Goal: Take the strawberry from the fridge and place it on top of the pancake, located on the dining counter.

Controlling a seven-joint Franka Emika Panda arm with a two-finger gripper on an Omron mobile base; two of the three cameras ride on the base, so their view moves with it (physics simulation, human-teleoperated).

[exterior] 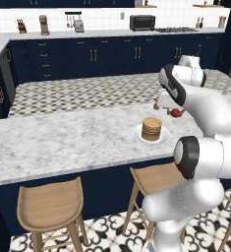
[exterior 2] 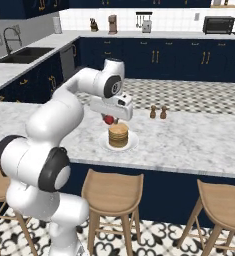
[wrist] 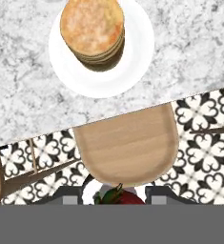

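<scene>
My gripper [exterior: 176, 112] [exterior 2: 109, 119] is shut on the strawberry [exterior: 176, 113] [exterior 2: 109, 119], a small dark red lump held just above the dining counter [exterior: 63, 140] [exterior 2: 189, 142]. The pancake [exterior: 152, 129] [exterior 2: 118, 135] is a golden-tan stack on a small white plate [exterior: 138, 134] [exterior 2: 103, 143], close beside and slightly below the strawberry. In the hand view the strawberry [wrist: 119, 197] sits between the fingertips at the bottom edge. The pancake [wrist: 92, 31] and its plate [wrist: 137, 62] lie at the top of that view, on the dining counter [wrist: 18, 95].
Wooden stools [exterior: 50, 204] [exterior 2: 113, 192] [wrist: 125, 143] stand along the counter's near side. Two small brown shakers [exterior 2: 158, 112] [exterior: 156, 103] stand on the counter behind the plate. Navy cabinets and a rear counter with a toaster oven [exterior: 142, 22] line the back wall.
</scene>
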